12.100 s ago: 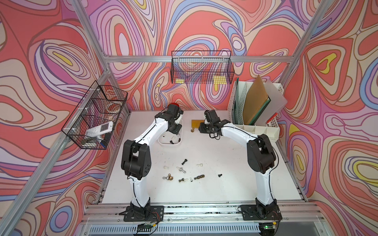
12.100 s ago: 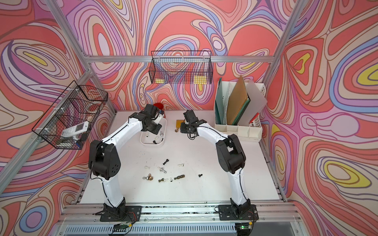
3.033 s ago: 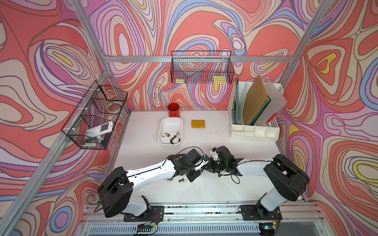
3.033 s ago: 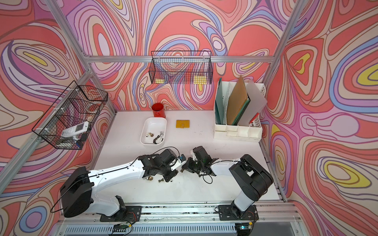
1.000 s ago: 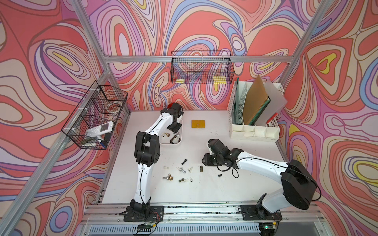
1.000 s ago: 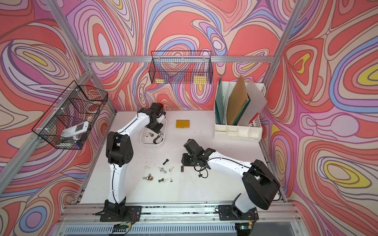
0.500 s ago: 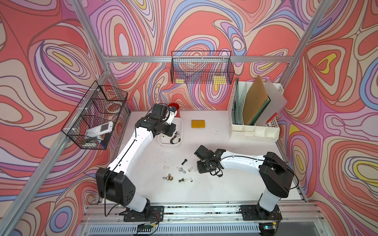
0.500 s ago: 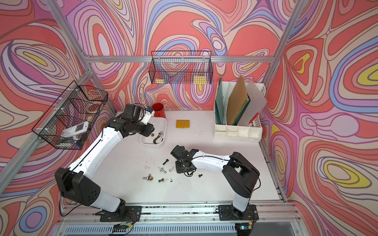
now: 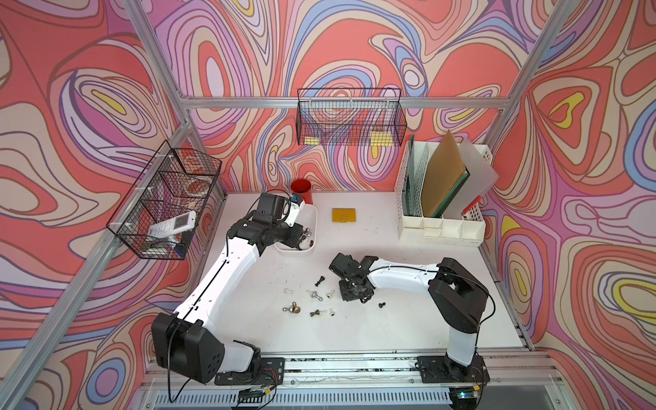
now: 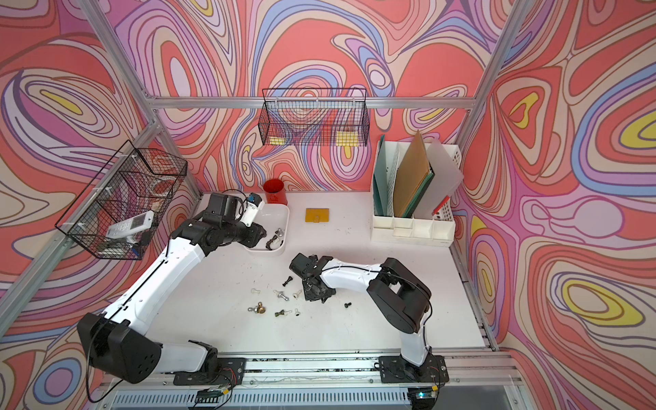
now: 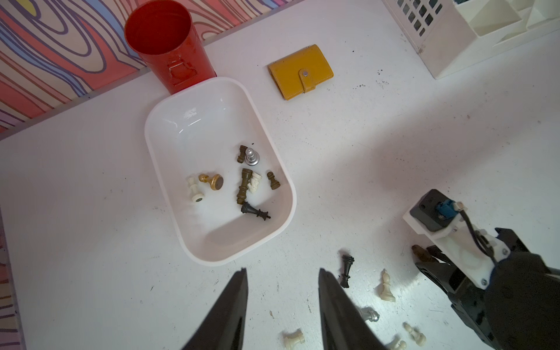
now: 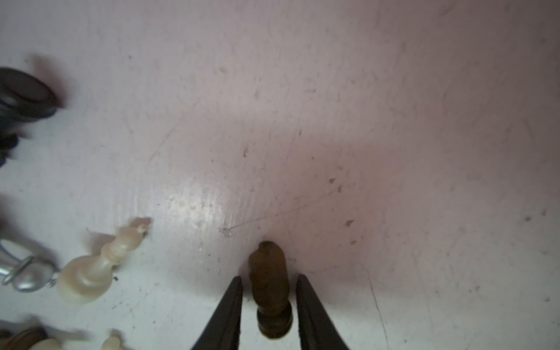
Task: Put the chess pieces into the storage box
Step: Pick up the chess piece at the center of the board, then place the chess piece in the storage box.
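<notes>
The storage box [image 11: 194,127] is a white tray at the back left, and several chess pieces [image 11: 245,185] lie in it. More pieces lie loose mid-table in both top views: a black one [image 9: 320,280], a silver one [image 9: 314,294], a brass one [image 9: 294,309] and white ones [image 10: 297,294]. My left gripper [image 11: 281,272] hangs open and empty over the table, just in front of the box [image 9: 312,220]. My right gripper [image 12: 269,276] is down at the table, open. Its jaws straddle a dark brown piece [image 12: 268,263] with a thin gap on each side.
A red cup [image 9: 301,190] stands right behind the box. A yellow wallet [image 9: 343,214] lies to the right of the box. The white file rack [image 9: 440,220] fills the back right. Wire baskets hang on the left wall [image 9: 170,198] and the back wall [image 9: 351,117].
My right gripper's jaws have narrowed around the dark brown piece. My left gripper has risen higher.
</notes>
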Robot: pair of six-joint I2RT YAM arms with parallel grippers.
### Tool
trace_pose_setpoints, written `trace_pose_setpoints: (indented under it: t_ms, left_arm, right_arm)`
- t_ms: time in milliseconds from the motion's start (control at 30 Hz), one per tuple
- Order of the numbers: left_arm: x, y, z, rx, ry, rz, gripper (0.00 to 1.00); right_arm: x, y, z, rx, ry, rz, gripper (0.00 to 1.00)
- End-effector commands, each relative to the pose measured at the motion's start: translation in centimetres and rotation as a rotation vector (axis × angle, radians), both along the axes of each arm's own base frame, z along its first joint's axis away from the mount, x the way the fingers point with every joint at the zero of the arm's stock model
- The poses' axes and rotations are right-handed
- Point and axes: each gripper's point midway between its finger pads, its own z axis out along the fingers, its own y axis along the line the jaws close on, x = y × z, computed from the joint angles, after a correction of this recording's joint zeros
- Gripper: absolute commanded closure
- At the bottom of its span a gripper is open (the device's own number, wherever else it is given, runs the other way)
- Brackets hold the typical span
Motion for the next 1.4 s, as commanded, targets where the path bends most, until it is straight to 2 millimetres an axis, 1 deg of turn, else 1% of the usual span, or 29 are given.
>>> trace_pose_setpoints:
  t_ms: [0, 133, 233, 333, 433, 533, 633, 733, 767, 867, 933, 1000, 1067, 1167, 1267, 1367]
  left_arm:
    - [0.1, 0.2, 0.9, 0.002, -0.050, -0.004, 0.56]
    - [0.0, 0.1, 0.9, -0.004, -0.042, -0.007, 0.56]
    - [-0.1, -0.1, 1.1, -0.018, -0.044, -0.014, 0.56]
    - [-0.2, -0.2, 1.2, -0.024, -0.045, -0.017, 0.56]
    - [-0.1, -0.1, 1.0, -0.016, -0.040, -0.009, 0.56]
    - [-0.1, 0.2, 0.9, -0.001, -0.036, 0.000, 0.56]
    - [0.0, 0.7, 1.1, 0.015, -0.044, 0.022, 0.56]
    - [0.2, 1.5, 1.5, 0.036, -0.064, 0.055, 0.56]
    - [0.2, 1.7, 1.7, 0.040, -0.073, 0.065, 0.57]
    - [0.4, 2.5, 2.1, 0.048, -0.097, 0.091, 0.57]
    - [0.4, 3.1, 2.2, 0.060, -0.104, 0.112, 0.57]
    - [0.6, 3.7, 2.2, 0.077, -0.105, 0.133, 0.57]
    - [0.7, 4.2, 2.2, 0.080, -0.103, 0.153, 0.57]
    - [0.7, 4.1, 2.4, 0.049, -0.099, 0.151, 0.57]
    - [0.9, 4.4, 2.6, 0.009, -0.096, 0.166, 0.57]
    - [1.2, 4.3, 2.5, -0.050, -0.074, 0.179, 0.57]
  right_arm:
    - [-0.7, -0.7, -1.8, -0.054, 0.042, 0.007, 0.72]
    - [-0.8, -1.0, -1.6, -0.067, 0.048, 0.017, 0.77]
    - [-0.6, -0.5, -0.8, -0.045, 0.035, 0.031, 0.85]
    - [0.2, 0.6, 0.7, -0.005, 0.006, 0.057, 0.88]
    - [1.7, 2.4, 2.9, 0.043, -0.056, 0.089, 0.89]
    - [4.0, 4.4, 5.6, 0.082, -0.145, 0.125, 0.89]
    - [6.9, 6.7, 8.1, 0.124, -0.246, 0.155, 0.89]
    - [10.2, 9.3, 10.0, 0.205, -0.329, 0.166, 0.89]
    - [11.6, 10.2, 10.6, 0.245, -0.357, 0.167, 0.89]
    - [15.4, 12.8, 11.8, 0.348, -0.427, 0.177, 0.89]
    - [17.7, 14.7, 12.1, 0.399, -0.465, 0.207, 0.89]
    - [19.9, 16.1, 11.9, 0.416, -0.485, 0.222, 0.89]
    - [22.0, 17.4, 11.3, 0.438, -0.517, 0.248, 0.88]
    - [24.9, 18.4, 9.8, 0.453, -0.559, 0.251, 0.88]
    - [26.9, 19.0, 9.0, 0.474, -0.617, 0.250, 0.87]
    - [28.0, 19.6, 8.7, 0.502, -0.681, 0.271, 0.86]
